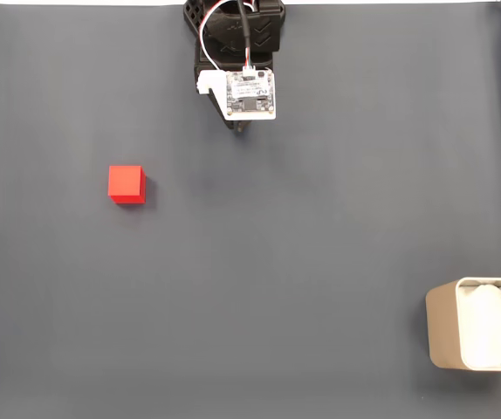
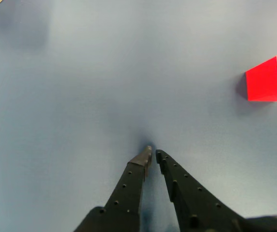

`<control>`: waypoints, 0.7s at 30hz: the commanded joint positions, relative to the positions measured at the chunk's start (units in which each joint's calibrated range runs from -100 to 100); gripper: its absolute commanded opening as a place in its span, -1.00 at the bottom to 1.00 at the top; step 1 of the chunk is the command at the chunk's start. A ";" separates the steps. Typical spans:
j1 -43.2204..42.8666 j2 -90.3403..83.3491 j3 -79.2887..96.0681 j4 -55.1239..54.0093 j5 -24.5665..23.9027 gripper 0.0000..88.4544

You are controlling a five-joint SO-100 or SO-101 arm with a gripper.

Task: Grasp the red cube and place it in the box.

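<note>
In the wrist view, the gripper (image 2: 153, 154) rises from the bottom edge of the frame, just right of centre. Its two black, perforated fingers (image 2: 129, 188) converge to tips that sit nearly together with only a thin gap between them, and nothing is held there. The tips hang over bare blue-grey mat (image 2: 80, 96), with a faint dark shadow just above them in the frame.

Farther off in the same view, the red cube (image 2: 269, 79) sits at the right edge, upper half of the frame, partly cut off by the border. It rests flat on the mat, well apart from the fingertips, casting a soft shadow to its left side.

In the fixed view, looking down from above, the arm (image 1: 237, 44) enters from the top edge, slightly left of centre. A white circuit board (image 1: 250, 94) with red, white and black wires faces the camera. The fingers themselves are hidden beneath it.

The red cube (image 1: 126, 184) lies in the left part of the frame, a little above mid-height, alone on the dark mat (image 1: 277, 262) and well apart from the arm.

The box (image 1: 442, 327) stands at the lower right corner, cut off by the right edge. Its beige wall has rounded corners, and white padding (image 1: 488, 327) fills the inside. Cube and box are far apart, on opposite sides of the frame.
</note>
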 commanded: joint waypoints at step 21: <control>-0.06 0.61 0.54 0.87 -0.34 -1.00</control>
